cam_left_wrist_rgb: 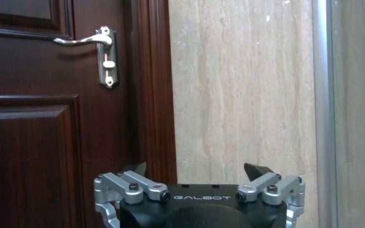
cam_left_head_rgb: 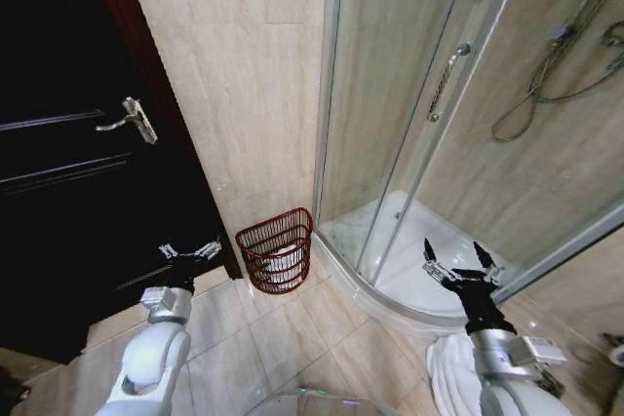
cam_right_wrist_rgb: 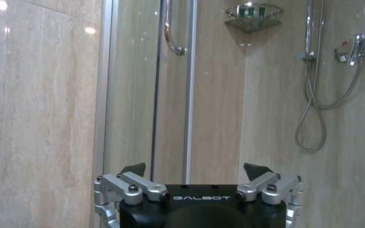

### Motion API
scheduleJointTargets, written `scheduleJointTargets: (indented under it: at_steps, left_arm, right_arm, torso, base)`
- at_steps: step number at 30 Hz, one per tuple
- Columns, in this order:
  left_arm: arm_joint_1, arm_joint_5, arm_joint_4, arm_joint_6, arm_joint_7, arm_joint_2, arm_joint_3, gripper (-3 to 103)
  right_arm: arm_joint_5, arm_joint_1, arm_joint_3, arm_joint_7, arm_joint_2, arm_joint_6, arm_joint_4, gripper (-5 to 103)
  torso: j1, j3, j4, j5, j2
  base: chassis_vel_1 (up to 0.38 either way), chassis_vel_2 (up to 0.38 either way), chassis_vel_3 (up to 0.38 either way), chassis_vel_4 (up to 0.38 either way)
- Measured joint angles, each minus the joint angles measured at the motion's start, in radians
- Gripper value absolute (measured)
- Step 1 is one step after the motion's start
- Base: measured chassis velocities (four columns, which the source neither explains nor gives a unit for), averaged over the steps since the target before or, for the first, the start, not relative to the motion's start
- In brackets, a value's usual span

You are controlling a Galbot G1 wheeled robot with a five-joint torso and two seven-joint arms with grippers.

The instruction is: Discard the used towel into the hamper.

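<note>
Both grippers, left point(cam_left_head_rgb: 191, 251) and right point(cam_left_head_rgb: 458, 258), hung with fingers apart; the hamper point(cam_left_head_rgb: 278, 249) stood far between them, perhaps holding something white.

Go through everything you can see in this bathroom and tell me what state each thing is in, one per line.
Hamper: upright against the wall, something white inside.
Towel: crumpled on the floor by the right arm.
Door: closed, handle level.
Shower door: appears open.
Shower hose: hanging in a loop.
Left gripper: open, empty, held up near the door.
Right gripper: open, empty, facing the shower.
</note>
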Motion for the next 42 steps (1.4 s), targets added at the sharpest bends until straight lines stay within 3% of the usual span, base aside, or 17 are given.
scheduleJointTargets:
  at_steps: [16,42]
  left_arm:
    - [0.013,0.000,0.015,-0.020,0.005,0.004,0.006,100]
    - [0.011,0.019,0.044,-0.035,0.007,0.005,0.033,100]
  right_arm:
    - [-0.017,-0.022,0.001,-0.014,0.005,0.009,0.009,100]
    - [-0.022,-0.035,0.004,-0.018,0.006,0.042,-0.004,100]
  torso:
    - [0.000,0.000,0.0001,-0.0001,0.000]
    - [0.000,0.000,0.0001,-0.0001,0.000]
  base:
    - [0.019,-0.020,-0.016,0.023]
    - [0.150,-0.150,-0.155,0.151]
